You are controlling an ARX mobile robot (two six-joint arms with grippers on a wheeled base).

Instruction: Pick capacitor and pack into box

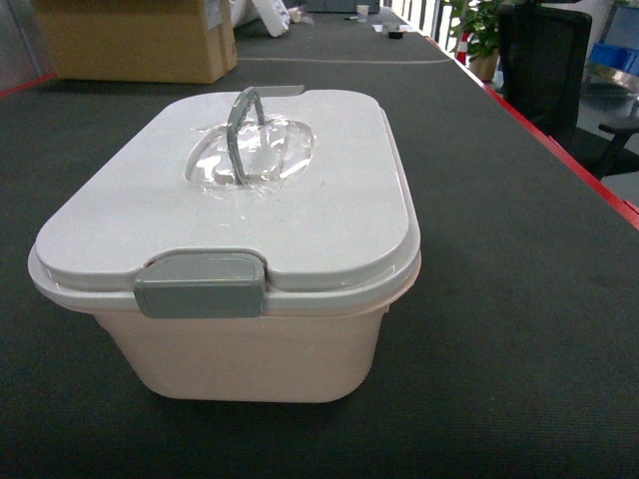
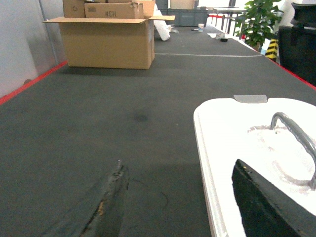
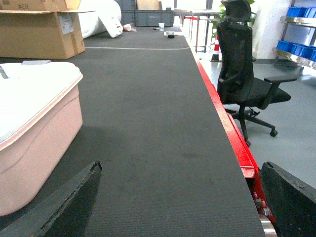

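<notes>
Hiding contents: box lid latched, apparently.

A: What kind of site is this?
B: Warehouse or packing workshop. Long dark-matted workbench with a red edge strip, running far back.
A: Other evidence?
B: Open brown cardboard carton on the mat, blue plastic bins on metal shelving at right.
A: Any office gear?
B: Black mesh office chair on a grey floor, potted plant and a traffic cone further back.
</notes>
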